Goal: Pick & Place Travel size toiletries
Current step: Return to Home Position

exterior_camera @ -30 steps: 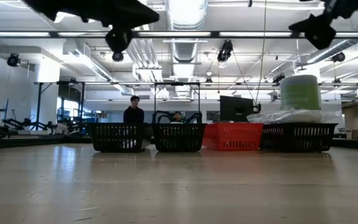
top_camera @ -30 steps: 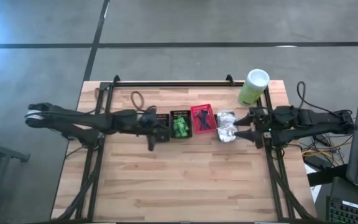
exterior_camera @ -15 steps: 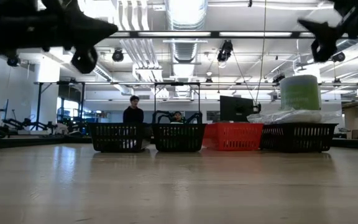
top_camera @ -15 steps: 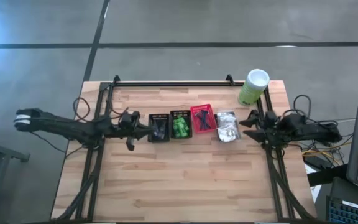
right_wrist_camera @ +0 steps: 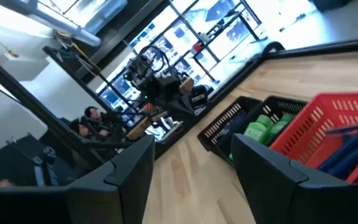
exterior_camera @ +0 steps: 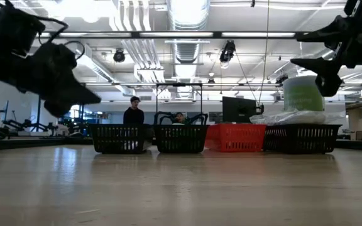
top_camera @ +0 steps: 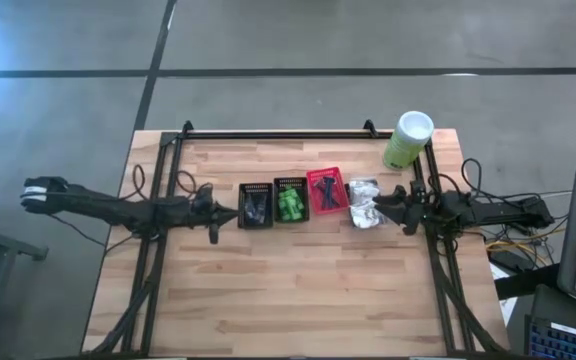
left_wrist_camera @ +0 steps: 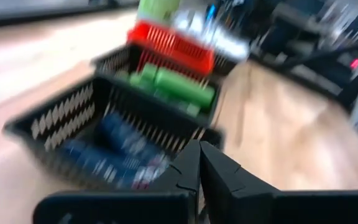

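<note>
On the surface (top_camera: 288, 290), dark sticks (top_camera: 255, 208) are seen in the left black basket (top_camera: 241, 205), green bottles (top_camera: 289, 204) in the middle one, and white packets (top_camera: 365, 202) in the right one. The left tool (top_camera: 230, 213), fingers together, is held just beside the left basket. The right tool (top_camera: 383, 203), fingers apart, is held beside the packets.

Floor (top_camera: 298, 40): grey concrete, crossed by dark lines.
Surface (top_camera: 288, 290): pale wood planks, with a black frame rail (top_camera: 278, 133) along the far edge.
Ceiling (exterior_camera: 263, 16): open, with an exposed duct (exterior_camera: 186, 53), long strip lights (exterior_camera: 187, 34) and hanging spot lamps (exterior_camera: 229, 50).
Far end of the room: dark monitor (exterior_camera: 236, 108) and two people (exterior_camera: 134, 112).
Windows (right_wrist_camera: 185, 40): tall, multi-paned, bright.
</note>
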